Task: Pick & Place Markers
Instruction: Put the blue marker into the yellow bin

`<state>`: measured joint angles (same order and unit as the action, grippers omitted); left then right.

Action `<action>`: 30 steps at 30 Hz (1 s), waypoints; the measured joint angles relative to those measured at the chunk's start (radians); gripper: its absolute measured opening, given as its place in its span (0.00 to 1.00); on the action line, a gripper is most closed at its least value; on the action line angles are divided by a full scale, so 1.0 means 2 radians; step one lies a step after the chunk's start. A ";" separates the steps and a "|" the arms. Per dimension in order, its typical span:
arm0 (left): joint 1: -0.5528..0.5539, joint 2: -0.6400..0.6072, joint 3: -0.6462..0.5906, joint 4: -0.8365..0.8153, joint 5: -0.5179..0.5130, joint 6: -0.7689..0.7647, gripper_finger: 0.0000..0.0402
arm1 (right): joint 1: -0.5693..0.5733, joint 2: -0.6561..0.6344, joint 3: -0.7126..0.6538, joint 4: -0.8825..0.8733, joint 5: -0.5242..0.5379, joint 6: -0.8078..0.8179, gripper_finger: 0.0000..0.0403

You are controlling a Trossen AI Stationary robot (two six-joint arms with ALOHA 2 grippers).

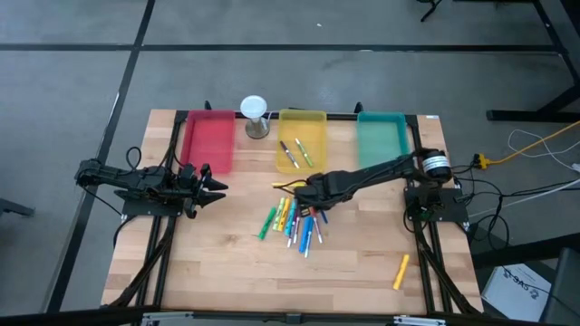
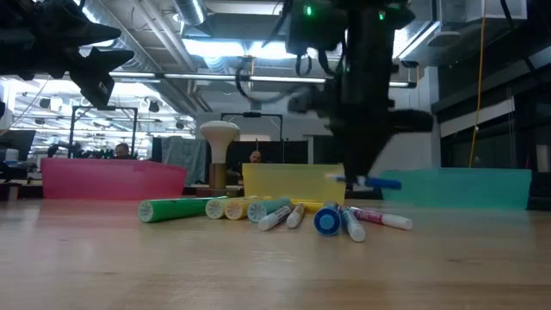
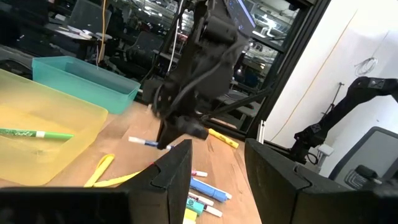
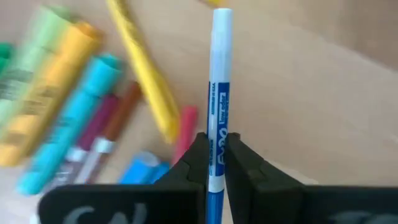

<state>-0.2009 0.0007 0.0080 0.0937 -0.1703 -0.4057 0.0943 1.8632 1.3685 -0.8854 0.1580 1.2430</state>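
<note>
A pile of markers [image 1: 294,222] in green, yellow, orange, blue and red lies in the middle of the table; in the low view the markers [image 2: 258,209] lie flat on the wood. My right gripper [image 1: 308,192] hovers over the pile's far edge, shut on a blue-and-white marker [image 4: 216,93]. Two or three markers [image 1: 294,152] lie in the yellow tray [image 1: 302,118]. One yellow marker [image 1: 401,272] lies alone near the right front corner. My left gripper [image 1: 216,188] waits open at the table's left side. My right gripper pinches the blue-and-white marker between its two fingers [image 4: 198,155] on the white barrel [image 4: 216,127], close to the blue end. The fingers come from above and lie across it. The marker [image 2: 372,182] is lifted clear of the pile and lies about level.
A red tray [image 1: 208,140], the yellow tray and a teal tray [image 1: 382,140] stand in a row along the far edge. A white-topped hourglass-like object [image 1: 255,116] stands between the red and yellow trays. Bare wood shows at the near left and near right.
</note>
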 joint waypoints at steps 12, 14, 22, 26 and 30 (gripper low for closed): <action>0.000 0.000 0.000 0.000 0.000 0.000 0.36 | -0.043 -0.007 0.087 -0.009 0.039 -0.095 0.07; 0.000 0.000 0.000 0.000 0.000 0.000 0.36 | -0.054 -0.007 0.102 -0.012 0.039 -0.112 0.07; 0.000 0.000 0.000 0.000 0.000 0.000 0.36 | -0.124 -0.008 0.141 -0.012 0.056 -0.188 0.07; 0.000 0.000 0.000 0.000 0.000 0.000 0.36 | -0.164 -0.008 0.142 -0.006 0.057 -0.216 0.07; 0.000 0.000 0.000 0.000 0.000 0.000 0.36 | -0.194 -0.008 0.142 0.003 0.057 -0.237 0.07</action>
<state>-0.2008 0.0008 0.0078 0.0937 -0.1703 -0.4057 -0.2946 1.8473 1.6531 -0.8799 0.2714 0.7685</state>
